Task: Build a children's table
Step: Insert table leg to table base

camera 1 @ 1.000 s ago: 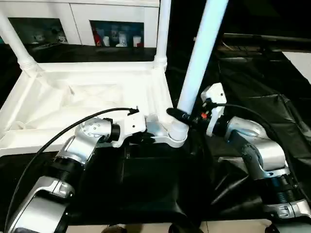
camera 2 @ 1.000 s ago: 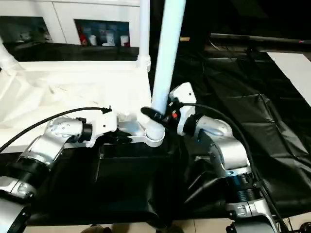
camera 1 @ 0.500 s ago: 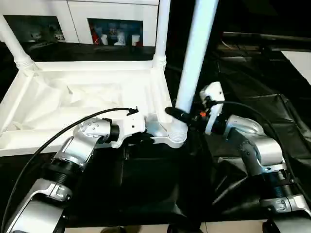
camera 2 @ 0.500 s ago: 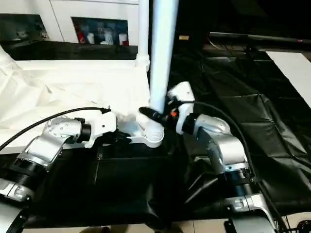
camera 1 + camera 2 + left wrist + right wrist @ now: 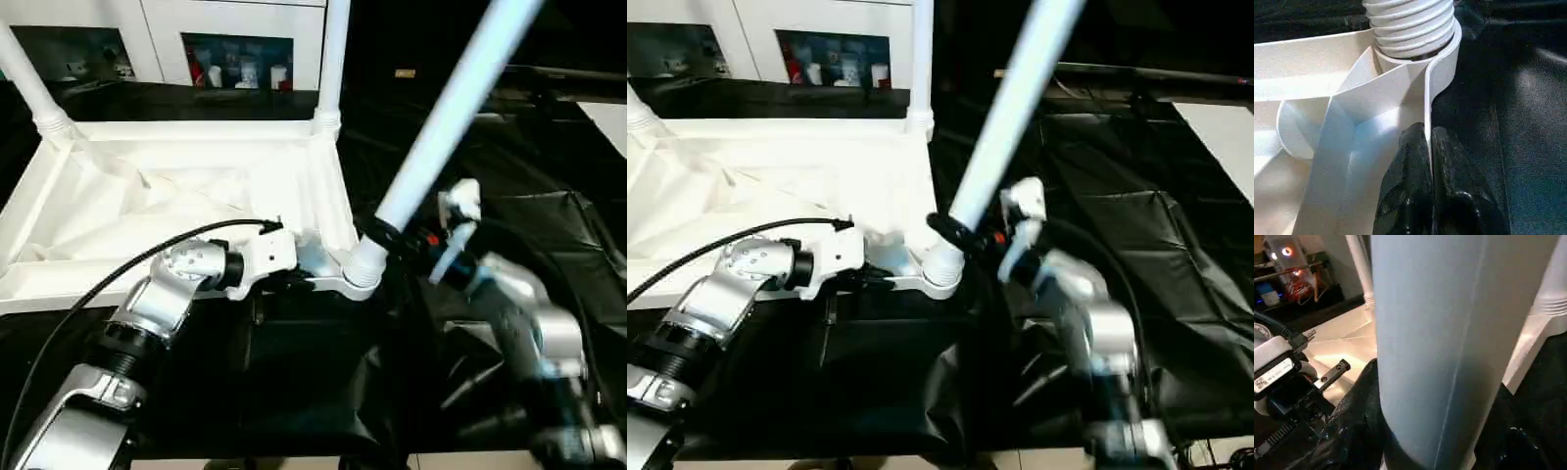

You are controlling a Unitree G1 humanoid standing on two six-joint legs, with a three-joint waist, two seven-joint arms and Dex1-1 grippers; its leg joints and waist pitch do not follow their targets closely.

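The upside-down tabletop [image 5: 186, 196] lies on the black sheet [image 5: 549, 166], two legs [image 5: 330, 59] standing upright in its far corners. A third leg [image 5: 446, 117] leans to the right, its ribbed end seated in the near right corner socket [image 5: 361, 274]. The right gripper [image 5: 384, 235] grasps this leg just above the socket. The left gripper [image 5: 1431, 161] is clenched on the tabletop's thin rim beside that socket.

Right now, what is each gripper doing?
Left gripper: shut on the tabletop rim.
Right gripper: shut on the leaning table leg.
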